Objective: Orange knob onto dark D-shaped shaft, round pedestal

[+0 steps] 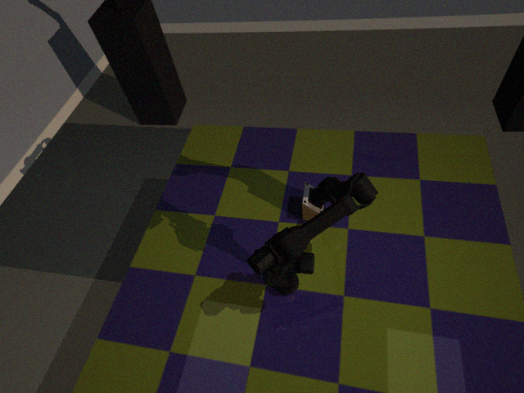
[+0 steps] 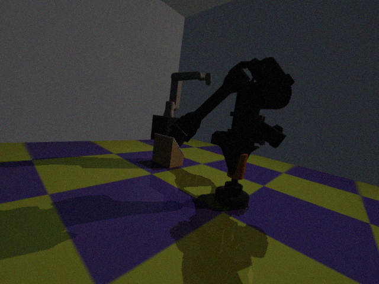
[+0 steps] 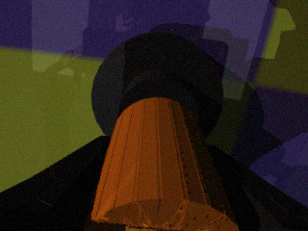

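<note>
Glossy checkered tabletop [image 1: 385,262] [image 2: 116,207] [image 3: 43,120] with soft reflections; smooth, matt, wood-like wedge block [image 1: 309,212] [image 2: 163,150]; ridged orange knob [image 1: 309,246] [image 2: 241,167] [image 3: 154,154].

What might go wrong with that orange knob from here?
The orange knob, held in the gripper, is above the round pedestal, with a gap below it. If its hidden flat side is misaligned, it could jam on the shaft. It also looks slightly tilted, so pushing down might wedge it or twist it in the fingers. Letting go this high could leave it unseated.
</note>
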